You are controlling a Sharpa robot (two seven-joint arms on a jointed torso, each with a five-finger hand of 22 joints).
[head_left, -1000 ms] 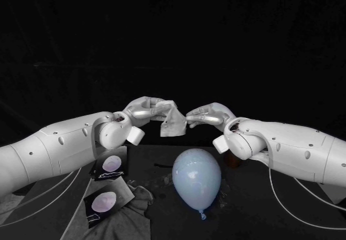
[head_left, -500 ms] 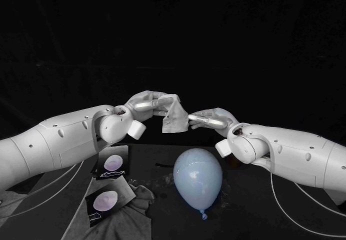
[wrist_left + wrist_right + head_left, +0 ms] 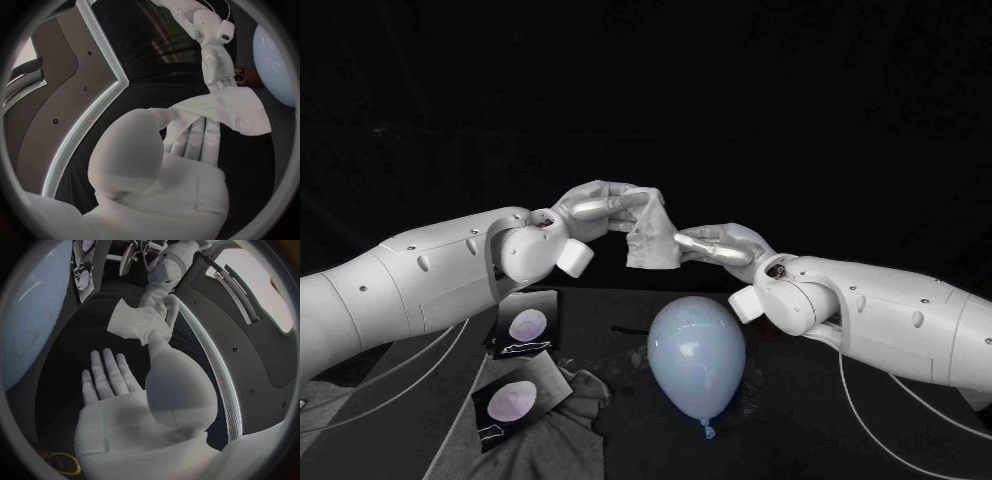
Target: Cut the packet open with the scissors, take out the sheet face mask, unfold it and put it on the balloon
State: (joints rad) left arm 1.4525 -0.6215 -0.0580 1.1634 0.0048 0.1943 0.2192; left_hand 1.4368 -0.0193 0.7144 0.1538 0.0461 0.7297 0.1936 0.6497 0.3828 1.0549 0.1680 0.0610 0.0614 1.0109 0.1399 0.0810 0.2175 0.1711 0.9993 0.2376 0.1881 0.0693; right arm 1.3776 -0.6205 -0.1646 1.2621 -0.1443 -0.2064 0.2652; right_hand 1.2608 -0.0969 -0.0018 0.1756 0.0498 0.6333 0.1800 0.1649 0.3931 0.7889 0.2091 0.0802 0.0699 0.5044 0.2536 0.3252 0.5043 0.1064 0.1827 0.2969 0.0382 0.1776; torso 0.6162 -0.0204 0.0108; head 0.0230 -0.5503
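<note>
The left hand (image 3: 600, 212) pinches the folded sheet face mask (image 3: 646, 236) between thumb and fingers, holding it in the air above the balloon (image 3: 694, 356), which lies mid-table (image 3: 620, 308). The right hand (image 3: 718, 243) touches the mask's lower edge with its other fingers spread; it does not grip it.

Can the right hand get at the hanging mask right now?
Probably yes: the mask hangs free from the left hand, and the right hand is at its edge with nothing between.
</note>
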